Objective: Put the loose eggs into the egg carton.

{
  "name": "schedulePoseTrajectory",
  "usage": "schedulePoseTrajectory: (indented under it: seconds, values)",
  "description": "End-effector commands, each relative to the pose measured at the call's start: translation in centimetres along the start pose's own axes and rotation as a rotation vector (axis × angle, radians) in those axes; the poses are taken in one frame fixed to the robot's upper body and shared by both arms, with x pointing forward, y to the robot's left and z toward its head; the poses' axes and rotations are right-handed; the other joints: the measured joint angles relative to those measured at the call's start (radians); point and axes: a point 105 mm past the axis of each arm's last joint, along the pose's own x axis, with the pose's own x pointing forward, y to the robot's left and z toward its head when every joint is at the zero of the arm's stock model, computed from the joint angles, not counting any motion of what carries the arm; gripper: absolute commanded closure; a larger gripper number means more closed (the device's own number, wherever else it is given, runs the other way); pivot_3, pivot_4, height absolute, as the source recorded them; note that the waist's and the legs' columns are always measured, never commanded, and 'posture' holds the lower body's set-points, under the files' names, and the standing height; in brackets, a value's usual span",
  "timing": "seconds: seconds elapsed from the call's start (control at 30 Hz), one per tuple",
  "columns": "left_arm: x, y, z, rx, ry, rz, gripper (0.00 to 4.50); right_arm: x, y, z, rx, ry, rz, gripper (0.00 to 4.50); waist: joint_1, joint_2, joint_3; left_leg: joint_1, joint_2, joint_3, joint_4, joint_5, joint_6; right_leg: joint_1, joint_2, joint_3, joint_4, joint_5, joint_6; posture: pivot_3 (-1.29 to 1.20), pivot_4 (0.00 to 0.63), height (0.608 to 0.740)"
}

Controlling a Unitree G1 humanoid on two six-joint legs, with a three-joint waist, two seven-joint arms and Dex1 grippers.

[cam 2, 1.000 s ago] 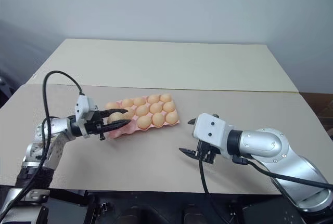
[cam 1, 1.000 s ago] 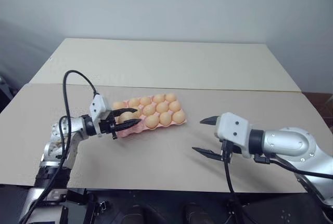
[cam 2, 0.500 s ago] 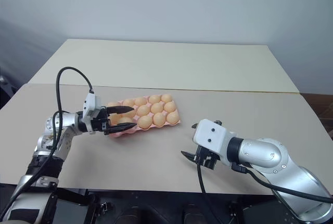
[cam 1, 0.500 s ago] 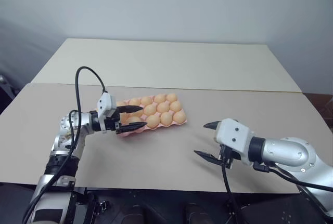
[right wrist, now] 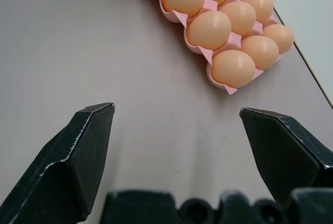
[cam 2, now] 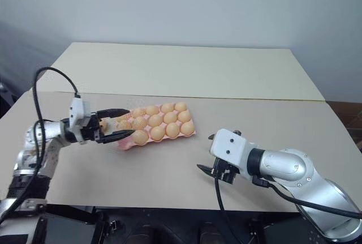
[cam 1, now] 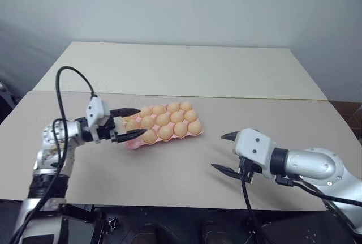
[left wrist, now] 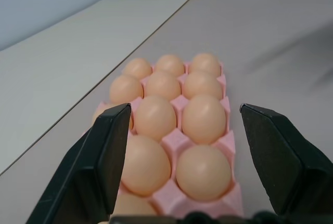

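Left jaws: the left gripper (cam 1: pixel 129 123), two black fingers on a white-and-silver wrist, stands spread apart with nothing between the fingers; in its wrist view the two fingers (left wrist: pixel 104 156) flank the near end of the tray without touching any egg.
Left gripper's place: level over the tray's left end, pointing along its length, just above the nearest eggs.
Right jaws: the right gripper (cam 1: pixel 224 152), black fingers on a white housing with a silver arm behind, stands wide apart and holds nothing; bare table surface lies between the fingers (right wrist: pixel 78 156) in its wrist view.
Right gripper's place: well apart from the tray, toward the table's near right side, pointing left toward the tray.
Egg carton: the flat pink moulded egg carton (cam 1: pixel 195 133) lies lidless on the table a little left of centre, set at a slant.
Eggs: the smooth orange-tan oval eggs (cam 1: pixel 169 120) sit in the carton's round cups, three rows across; every cup I can see is filled except the one at the near left corner, and the cups under the left fingers are partly hidden.
Table: the beige tabletop (cam 1: pixel 169 165) bears the carton; a paler cream table (cam 1: pixel 181 71) adjoins it behind.
Cable: a black cable (cam 1: pixel 65 80) loops up from the left wrist.
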Motion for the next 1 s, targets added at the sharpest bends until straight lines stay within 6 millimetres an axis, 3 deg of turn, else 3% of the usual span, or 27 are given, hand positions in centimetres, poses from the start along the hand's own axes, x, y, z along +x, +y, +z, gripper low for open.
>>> schedulePoseTrajectory:
  seconds: [0.03,0.13,0.23,0.37,0.53,0.7,0.87,1.0]
  values:
    - [-1.8,0.7,0.9,0.076,0.115,0.08,0.88,-0.7,-0.6,0.9,-0.045,-0.03,-0.008,0.0,0.0,0.0,0.0,0.0,0.0,0.0,0.0,0.0,0.0,0.0,0.0,0.0,0.0,0.0,0.0,0.0,0.15,0.74]
    - [-3.6,1.2,0.8,0.089,0.219,0.171,0.88,-0.9,-0.5,0.9,-0.047,-0.033,0.019,0.0,0.001,0.0,0.0,0.0,0.0,0.0,0.0,0.0,0.0,0.0,0.0,0.0,0.0,0.0,0.0,0.0,0.15,0.74]
    - [-5.6,0.4,0.9,0.047,0.257,0.209,0.88,-1.0,-0.5,0.9,-0.053,-0.035,0.036,0.0,0.001,0.0,0.0,0.0,0.0,0.0,-0.001,0.0,0.0,0.0,0.0,0.0,-0.001,0.0,0.0,0.0,0.15,0.74]
    - [-7.8,-0.6,0.8,-0.015,0.29,0.27,0.02,-1.0,-0.6,0.7,-0.057,-0.035,0.055,0.0,-0.001,0.0,0.0,0.0,0.001,0.001,-0.001,0.0,0.0,0.0,0.0,0.0,0.0,0.0,0.0,0.0,0.15,0.74]
    - [-10.7,-0.6,-0.7,-0.017,0.419,0.416,0.02,-0.9,-0.7,0.7,-0.066,-0.039,0.078,0.0,0.001,0.0,0.0,0.001,0.001,0.001,-0.001,0.0,0.0,0.0,0.0,0.0,-0.001,0.0,0.0,0.0,0.15,0.74]
    - [-11.6,-0.2,-1.7,-0.018,0.477,0.51,0.02,-0.7,-0.8,0.6,-0.077,-0.04,0.096,0.0,0.006,0.0,0.0,0.001,0.001,0.001,-0.001,0.0,0.0,0.0,0.0,0.0,-0.001,0.0,0.0,0.0,0.15,0.74]
    - [-11.2,0.1,-2.4,-0.05,0.463,0.542,0.02,-0.7,-1.0,0.7,-0.087,-0.039,0.1,0.0,0.004,0.0,0.0,0.001,0.001,0.001,-0.002,0.0,0.0,0.0,0.0,0.0,-0.001,0.0,0.0,0.0,0.15,0.74]
    - [-10.4,1.7,-2.8,-0.088,0.432,0.621,0.02,-0.8,-1.1,0.7,-0.091,-0.037,0.093,0.0,0.006,0.0,0.0,0.001,0.001,0.001,-0.001,0.0,0.0,0.0,0.0,0.0,0.0,0.0,0.0,0.0,0.15,0.74]
